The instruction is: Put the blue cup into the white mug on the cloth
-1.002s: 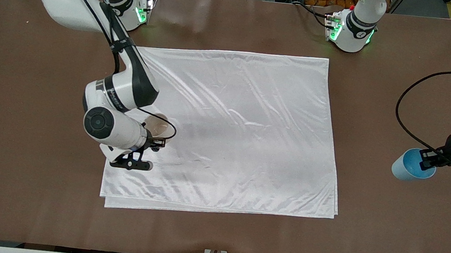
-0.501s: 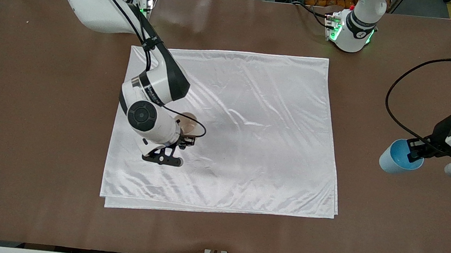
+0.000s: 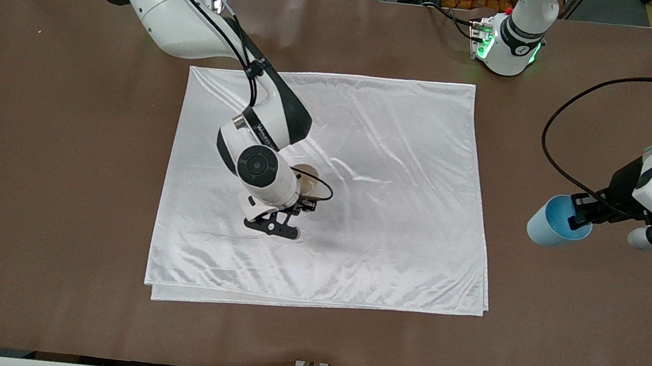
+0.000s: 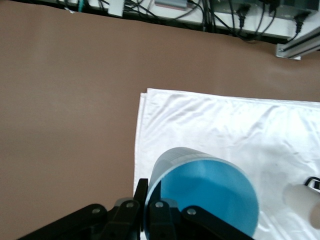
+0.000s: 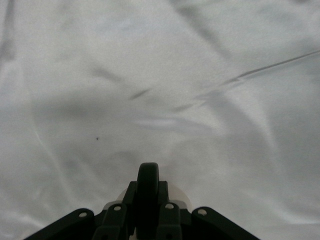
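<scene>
1. Front view: brown desk (image 3: 60,179) carries the cloth (image 3: 371,212), a shiny white wrinkled sheet folded double, its layered edges showing along the side nearest the camera. Cables and aluminium framing line the desk's edges; both arm bases glow green.
2. Right arm reaches out over the middle of the cloth. Its bulky wrist covers most of the white mug (image 3: 309,176); only a sliver of cream rim shows beside the wrist housing.
3. Right claw (image 3: 304,204) is pinched on the white mug's black loop handle. Right wrist view shows the handle upright between the pressed fingers (image 5: 167,220), with the pale mug body (image 5: 177,201) just under them and the cloth (image 5: 160,75) spread below. Whether the mug's base touches the cloth cannot be told.
4. Left claw (image 3: 578,217) hangs over bare desk toward the left arm's end, just off the cloth's edge. It grips the blue cup (image 3: 552,224) by the rim, one finger inside, one outside. Cup is tilted, its mouth turned up toward the arm.
5. Left wrist view: blue cup (image 4: 205,195) sits right at the fingers (image 4: 157,220); its blue interior is empty. The cloth's corner (image 4: 225,120) lies below it.
6. Blue cup and white mug are well apart, with much of the cloth between them. Contents of the mug cannot be seen.
</scene>
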Robot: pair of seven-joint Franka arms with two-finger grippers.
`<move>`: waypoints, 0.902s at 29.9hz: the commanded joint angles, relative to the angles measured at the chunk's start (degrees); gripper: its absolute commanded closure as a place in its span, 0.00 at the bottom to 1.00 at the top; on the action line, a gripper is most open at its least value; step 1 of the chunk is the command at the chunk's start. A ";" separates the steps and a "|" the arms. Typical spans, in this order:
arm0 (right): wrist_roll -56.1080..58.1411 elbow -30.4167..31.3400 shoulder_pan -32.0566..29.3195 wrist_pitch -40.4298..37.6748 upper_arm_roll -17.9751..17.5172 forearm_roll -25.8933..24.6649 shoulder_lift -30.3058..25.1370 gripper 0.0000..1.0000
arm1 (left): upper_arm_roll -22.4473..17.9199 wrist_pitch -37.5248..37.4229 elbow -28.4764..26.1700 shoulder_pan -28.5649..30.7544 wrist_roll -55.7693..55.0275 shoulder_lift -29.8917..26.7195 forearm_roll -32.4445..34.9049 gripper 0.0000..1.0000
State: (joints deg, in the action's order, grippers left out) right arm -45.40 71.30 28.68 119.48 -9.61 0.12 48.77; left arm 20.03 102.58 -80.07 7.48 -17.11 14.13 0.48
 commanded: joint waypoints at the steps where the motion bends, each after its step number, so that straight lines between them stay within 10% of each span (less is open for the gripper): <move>1: -2.77 -3.28 1.81 0.31 1.08 -0.21 2.73 1.00 | 2.20 -0.71 0.44 -1.41 -2.05 1.33 -0.83 1.00; 11: -3.47 -3.19 2.17 0.93 1.17 -0.21 3.96 1.00 | 2.20 1.13 0.53 -10.20 -12.58 4.14 -0.21 1.00; 16: -3.82 -2.93 2.08 0.93 1.26 -0.38 4.23 0.00 | 2.12 2.63 0.53 -13.45 -16.98 5.55 -0.21 1.00; 27: -8.04 -3.28 1.55 0.49 2.14 -0.65 3.00 0.00 | 1.68 5.00 0.53 -18.73 -23.75 8.63 -0.12 1.00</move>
State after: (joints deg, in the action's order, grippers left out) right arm -51.65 70.00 30.42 120.82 -7.85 0.00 51.64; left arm 22.30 106.38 -80.24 -9.20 -37.33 21.79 0.46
